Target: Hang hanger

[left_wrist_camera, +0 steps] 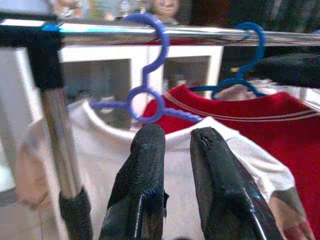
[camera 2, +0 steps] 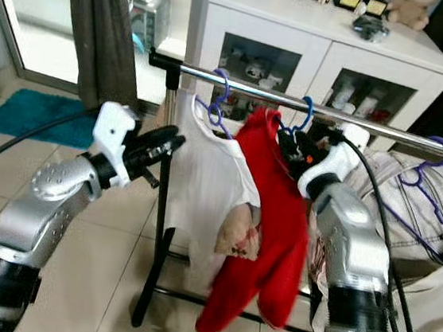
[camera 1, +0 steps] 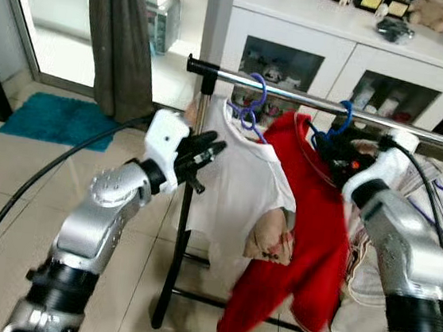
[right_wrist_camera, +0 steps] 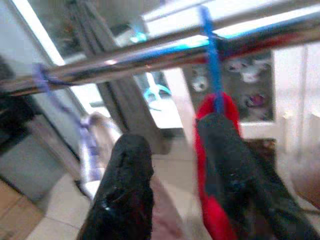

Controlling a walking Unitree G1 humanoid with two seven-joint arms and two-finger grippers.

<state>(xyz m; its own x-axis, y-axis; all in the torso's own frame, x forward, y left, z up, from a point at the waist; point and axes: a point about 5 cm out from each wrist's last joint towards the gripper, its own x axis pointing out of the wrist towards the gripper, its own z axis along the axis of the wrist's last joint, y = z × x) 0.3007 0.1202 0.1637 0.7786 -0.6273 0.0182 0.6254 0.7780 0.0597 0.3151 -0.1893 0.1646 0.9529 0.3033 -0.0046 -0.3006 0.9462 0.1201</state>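
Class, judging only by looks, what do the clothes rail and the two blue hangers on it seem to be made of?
Rail: likely polished metal, with mirror-like highlights. Hanger with white shirt and hanger with red shirt: probably plastic, uniform blue with moulded, slightly glossy shapes.

A: What's carrying everything?
B: Chrome horizontal rail [camera 1: 309, 96] on a black upright post [camera 1: 183, 210], standing on beige floor tiles [camera 1: 13, 166].
A: On the rail?
B: Purple plastic hanger [left_wrist_camera: 150, 97] with white t-shirt [camera 1: 239, 184], then blue plastic hanger [left_wrist_camera: 247, 60] with red shirt [camera 1: 309, 240], side by side, fabrics not touching.
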